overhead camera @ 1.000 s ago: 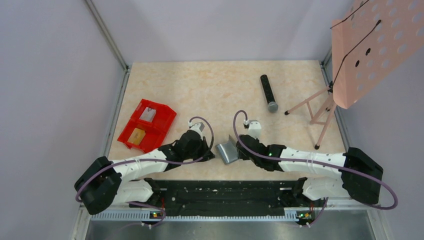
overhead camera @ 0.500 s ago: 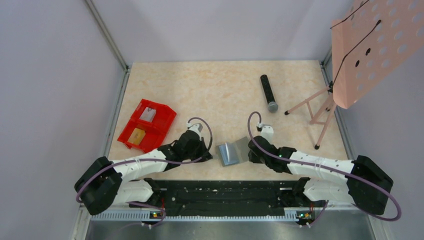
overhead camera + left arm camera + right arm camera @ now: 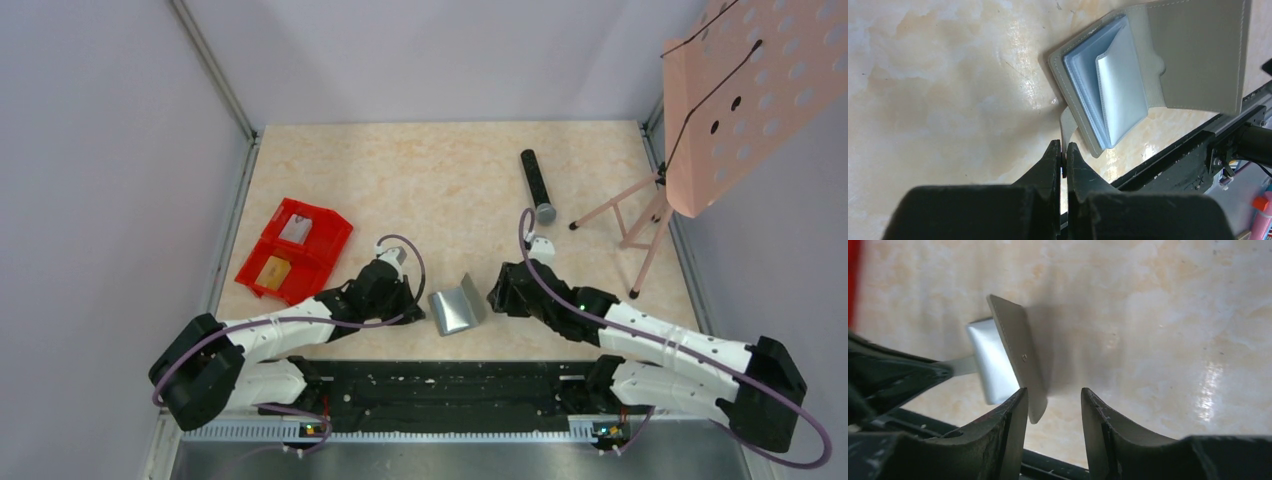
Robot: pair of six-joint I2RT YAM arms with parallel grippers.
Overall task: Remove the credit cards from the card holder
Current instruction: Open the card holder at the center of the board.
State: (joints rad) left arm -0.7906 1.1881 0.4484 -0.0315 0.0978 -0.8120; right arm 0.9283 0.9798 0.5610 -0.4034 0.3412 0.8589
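The card holder (image 3: 457, 308) is seen on the table (image 3: 420, 170), near its front edge, between the two grippers. It is laid half open: one side is flat on the table and the other flap (image 3: 1015, 345) is raised at a slant. In the left wrist view the pale blue-grey inner panels (image 3: 1108, 95) are shown, with one pocket bulged out; whether a card is inside cannot be told. The left gripper (image 3: 1064, 150) is closed tightly on a thin tab (image 3: 1066, 125) which comes out from the edge of the card holder. The right gripper (image 3: 1050, 400) is kept with a moderate gap between its fingers and nothing is gripped; the lower corner of the flap is found just beside one finger. A red bin (image 3: 295, 248) is placed to the left, well apart from the card holder, with a pale thing in the far compartment and an orange one in the near compartment. A black microphone (image 3: 537, 186) is laid further back, and a pink stand (image 3: 740, 90) is set at the right edge.
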